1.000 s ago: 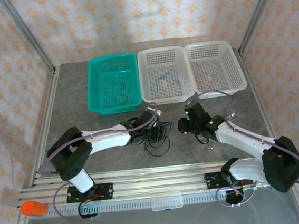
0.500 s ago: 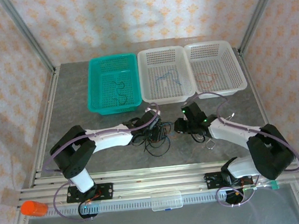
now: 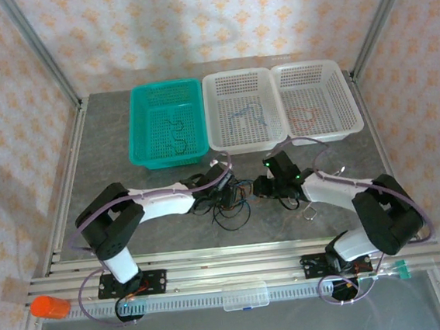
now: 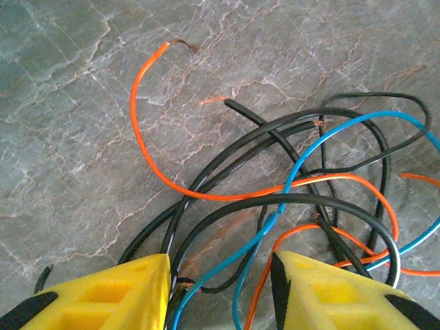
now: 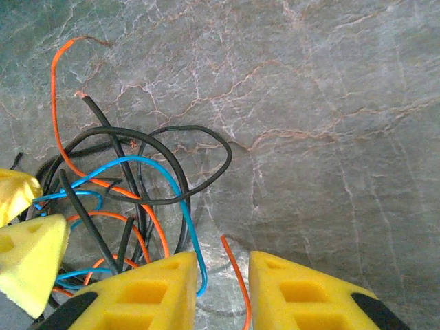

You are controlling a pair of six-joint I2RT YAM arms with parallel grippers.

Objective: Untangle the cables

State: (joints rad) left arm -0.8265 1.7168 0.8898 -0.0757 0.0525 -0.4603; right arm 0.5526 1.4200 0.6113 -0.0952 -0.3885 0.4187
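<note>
A tangle of black, blue and orange cables [image 3: 233, 200] lies on the grey table between my two grippers. My left gripper [image 3: 220, 195] sits at its left side. In the left wrist view the left gripper [image 4: 220, 267] is open, with a blue cable [image 4: 302, 161], an orange cable [image 4: 141, 130] and black strands [image 4: 275, 127] running between its yellow fingers [image 4: 110, 295]. My right gripper [image 3: 263, 187] is at the tangle's right edge. In the right wrist view the right gripper [image 5: 223, 268] is open, and a loose orange cable end [image 5: 237, 275] lies in its gap.
Three baskets stand at the back: a green one [image 3: 135, 134] holding a black cable [image 3: 174, 130], a white one [image 3: 243, 144] with a blue cable [image 3: 248, 115], another white one [image 3: 355, 109] with a red-orange cable [image 3: 305, 113]. A small silver tool [image 3: 310, 212] lies right of the tangle.
My right gripper has slid left to the tangle's edge, its arm swinging in behind it. The left gripper has barely moved.
</note>
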